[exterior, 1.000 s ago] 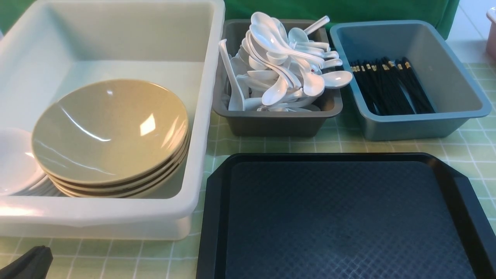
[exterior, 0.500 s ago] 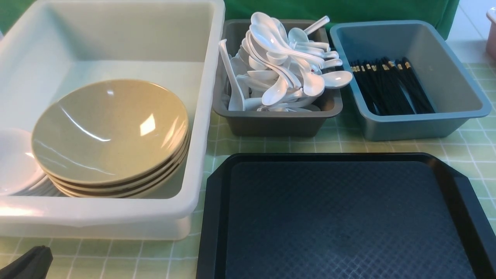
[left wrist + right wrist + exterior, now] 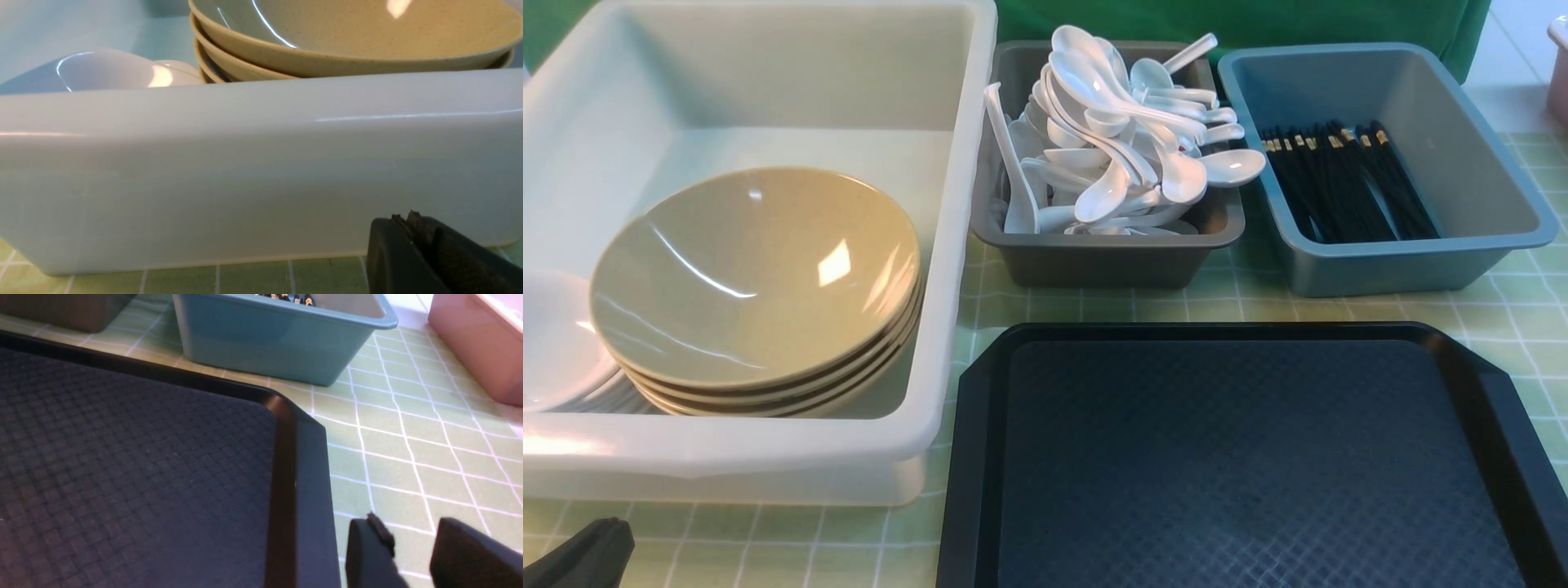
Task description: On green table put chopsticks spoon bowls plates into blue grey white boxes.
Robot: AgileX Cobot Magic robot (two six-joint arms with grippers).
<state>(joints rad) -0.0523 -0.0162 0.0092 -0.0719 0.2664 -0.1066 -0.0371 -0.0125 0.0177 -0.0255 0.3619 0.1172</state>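
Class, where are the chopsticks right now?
In the front view, the chopsticks lie inside the blue box at the far right, beside the grey box heaped with spoons.

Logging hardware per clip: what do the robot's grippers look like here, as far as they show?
Little shows. The left gripper has matte black fingers with rounded tips, and a frayed brownish pad edge pokes out between them. The right gripper has two matte black, blocky fingers, one with a small ragged nub at its tip. No cables, markings or arm links are visible.
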